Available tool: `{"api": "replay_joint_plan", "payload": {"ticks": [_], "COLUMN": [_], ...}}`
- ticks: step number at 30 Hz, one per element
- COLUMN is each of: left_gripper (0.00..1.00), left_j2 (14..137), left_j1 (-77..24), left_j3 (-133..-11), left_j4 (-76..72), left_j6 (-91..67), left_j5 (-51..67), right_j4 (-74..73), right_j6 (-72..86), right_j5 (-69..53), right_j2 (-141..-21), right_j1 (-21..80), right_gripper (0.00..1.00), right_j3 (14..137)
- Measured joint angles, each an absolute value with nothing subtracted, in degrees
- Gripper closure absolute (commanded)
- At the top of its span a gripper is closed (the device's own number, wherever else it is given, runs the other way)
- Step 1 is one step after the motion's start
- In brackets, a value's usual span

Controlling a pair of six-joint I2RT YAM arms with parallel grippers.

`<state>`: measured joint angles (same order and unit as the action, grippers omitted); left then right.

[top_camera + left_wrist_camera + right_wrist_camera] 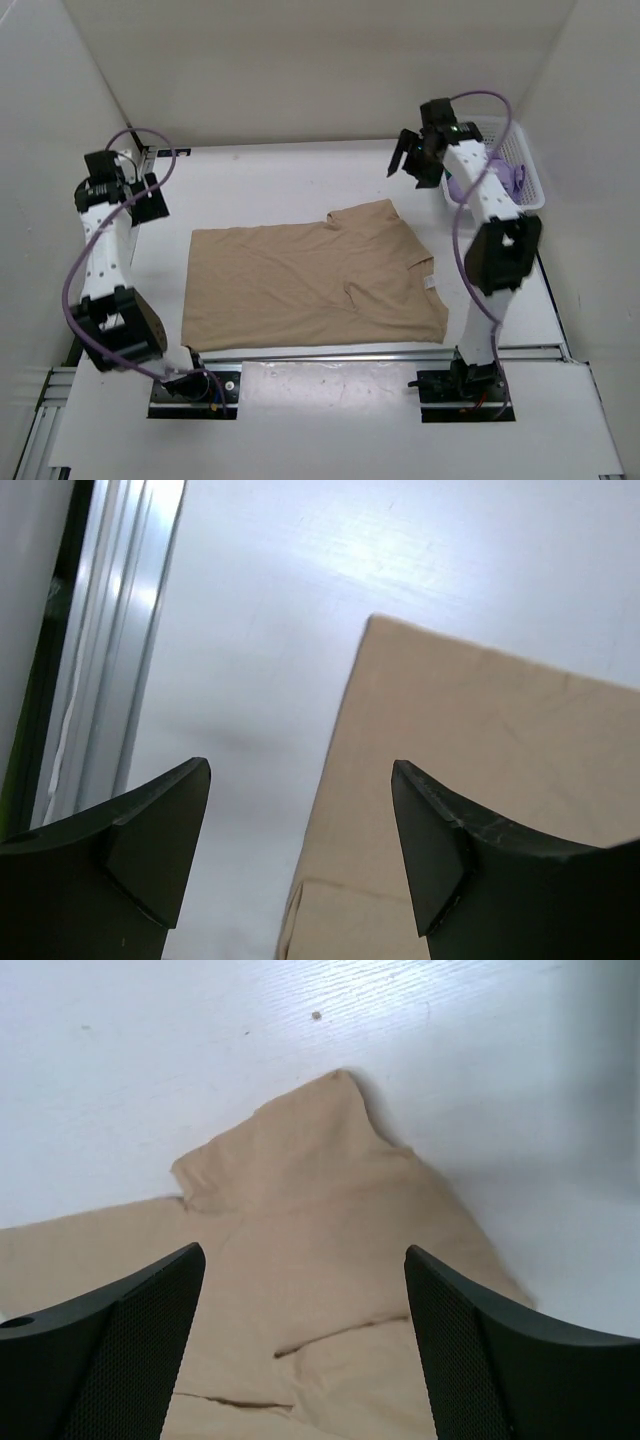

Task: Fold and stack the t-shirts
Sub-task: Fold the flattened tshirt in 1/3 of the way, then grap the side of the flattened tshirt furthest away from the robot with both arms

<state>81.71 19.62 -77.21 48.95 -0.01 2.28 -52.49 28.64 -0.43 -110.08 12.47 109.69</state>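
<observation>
The tan fabric t-shirt (300, 285) lies flat on the white table (300, 170) and appears partly folded. The left gripper (300, 770) hovers with jaws wide apart, holding nothing. A corner of the shirt lies below it, on its right-finger side. The right gripper (305, 1252) is likewise fully open and empty, above the shirt's sleeve edge. A white mesh basket (535, 195) holding a purple garment (515, 175) stands just beside it. The step in hand appears to be a fold. The next move likely requires each gripper to descend and pinch the edge beneath it.
</observation>
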Motion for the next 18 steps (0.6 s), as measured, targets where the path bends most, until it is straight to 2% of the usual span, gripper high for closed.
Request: {"api": "replay_joint_plan", "payload": {"ticks": [4, 8, 12, 18], "left_gripper": [0.16, 0.16, 0.16, 0.15], "left_j2": [92.4, 104.2, 113.0, 119.0], "left_j1": [18.9, 18.3, 17.0, 13.1], "left_j3": [-84.4, -88.8, -91.3, -91.6], "left_j4": [47.7, 47.5, 47.5, 48.1], "left_j6": [0.0, 0.0, 0.0, 0.0], "left_j5": [4.8, 5.9, 5.4, 6.1], "right_j4": [-52.4, -51.0, -50.9, -48.7], "right_j6": [27.2, 27.4, 27.9, 28.1], "right_j5": [-1.0, -1.3, -0.3, 0.1], "right_j2": [-127.6, -138.3, -141.9, -140.5], "right_j1": [12.9, 13.3, 13.8, 14.7], "right_gripper": [0.17, 0.17, 0.18, 0.22], "right_j3": [123.9, 128.2, 128.0, 124.4]}}
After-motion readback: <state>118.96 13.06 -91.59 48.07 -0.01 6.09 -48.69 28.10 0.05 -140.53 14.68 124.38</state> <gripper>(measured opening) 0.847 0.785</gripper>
